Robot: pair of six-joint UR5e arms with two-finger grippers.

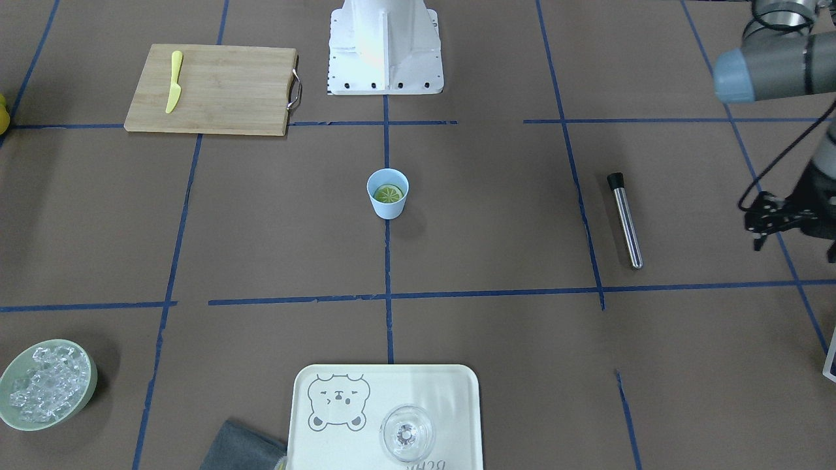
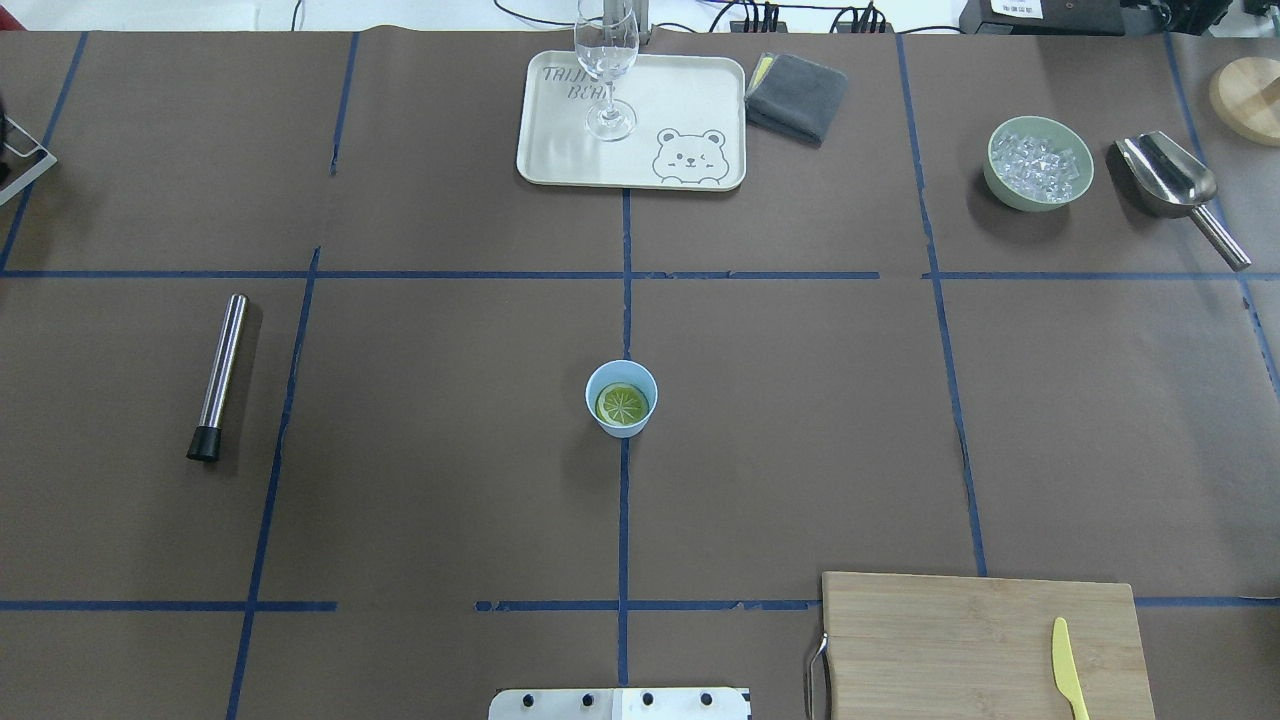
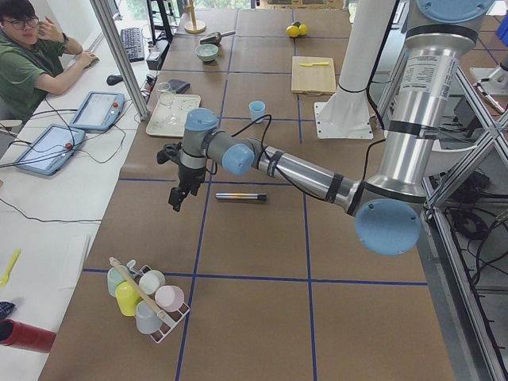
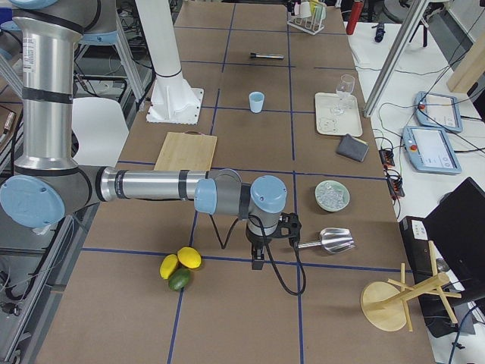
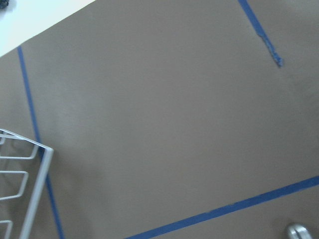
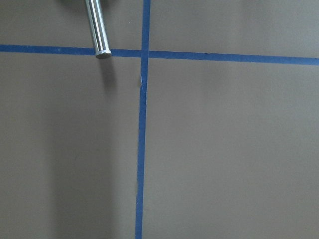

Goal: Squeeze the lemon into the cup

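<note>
The light blue cup point(image 2: 621, 398) stands upright at the table's centre, on a blue tape line; it also shows in the front-facing view point(image 1: 387, 193). The half lemon point(image 2: 622, 404) lies inside the cup with its cut face up, and also shows in the front-facing view point(image 1: 388, 194). My left gripper point(image 1: 756, 227) hangs above the table far out on my left, well away from the cup; its fingers look apart and empty. My right gripper point(image 4: 256, 262) shows only in the exterior right view, low over the table's right end; it is open.
A steel rod with a black tip point(image 2: 218, 376) lies on my left. A bamboo cutting board point(image 2: 985, 645) carries a yellow-green knife point(image 2: 1069, 668). At the far side are a tray point(image 2: 690, 100) with a clear glass point(image 2: 606, 70), a grey cloth point(image 2: 797, 96), a bowl of ice point(image 2: 1038, 165) and a metal scoop point(image 2: 1175, 185).
</note>
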